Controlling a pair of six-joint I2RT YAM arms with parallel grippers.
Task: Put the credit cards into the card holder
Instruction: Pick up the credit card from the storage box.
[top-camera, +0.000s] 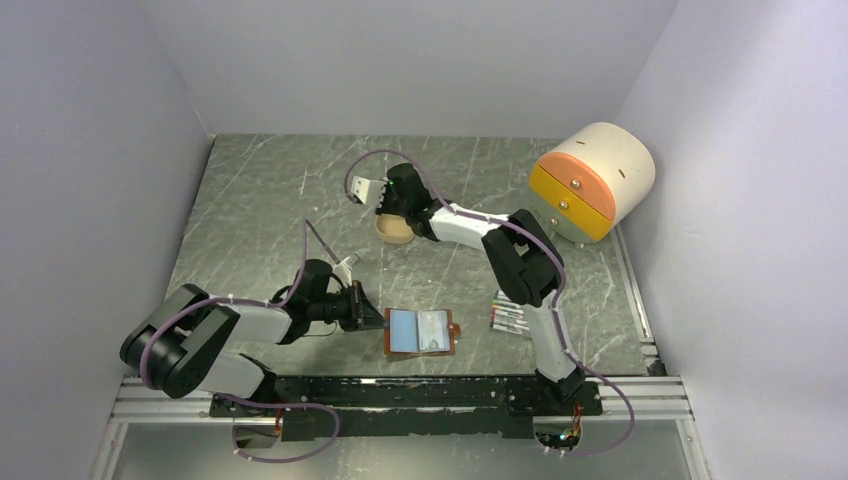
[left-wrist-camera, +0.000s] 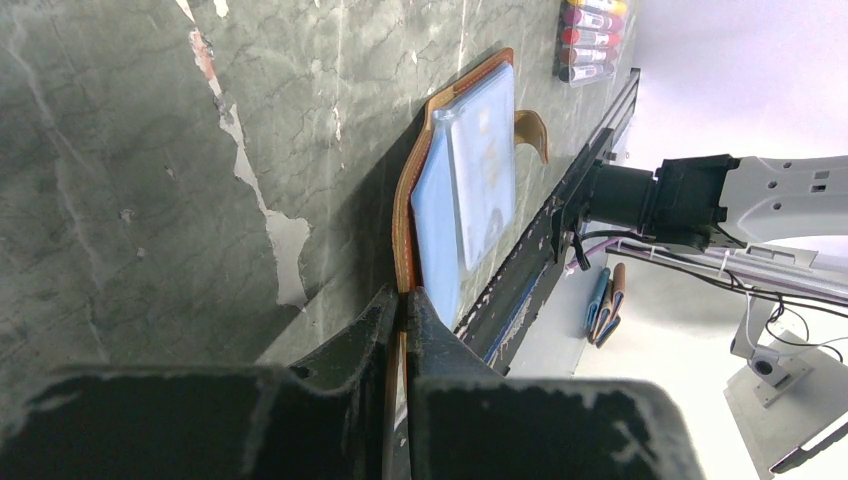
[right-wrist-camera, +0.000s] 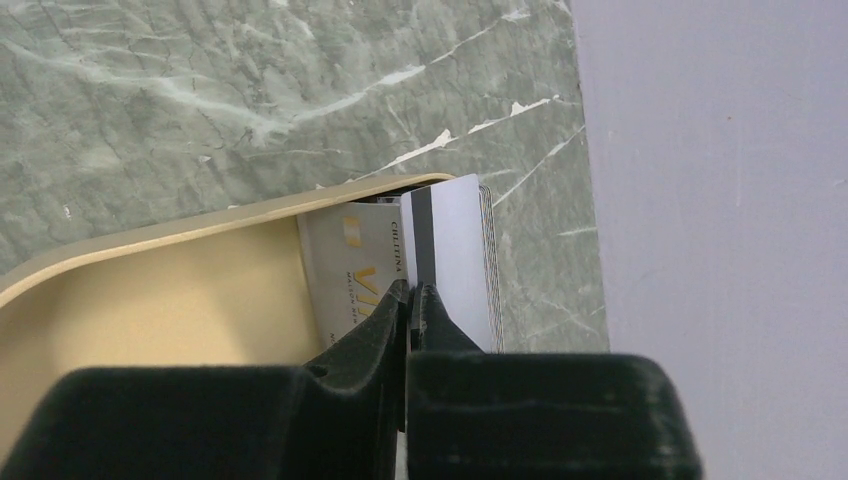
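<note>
The brown card holder (top-camera: 453, 331) lies open near the table's front edge, with light blue plastic sleeves (top-camera: 418, 330) inside it. My left gripper (top-camera: 372, 312) is shut on its left brown edge (left-wrist-camera: 412, 190), and the left wrist view shows the blue plastic (left-wrist-camera: 470, 180) just beyond the fingertips. My right gripper (top-camera: 391, 214) reaches down into a tan round container (top-camera: 396, 236) at mid-table. In the right wrist view, that gripper (right-wrist-camera: 410, 292) is shut on a white credit card (right-wrist-camera: 455, 250) with a black stripe. A grey card (right-wrist-camera: 350, 260) with gold lettering stands beside it.
A row of coloured pens (top-camera: 510, 316) lies right of the card holder, beside the right arm. A cream cylinder box with orange and yellow drawers (top-camera: 590, 185) sits at the back right. Walls close in the table on three sides. A metal rail (top-camera: 400, 392) runs along the front.
</note>
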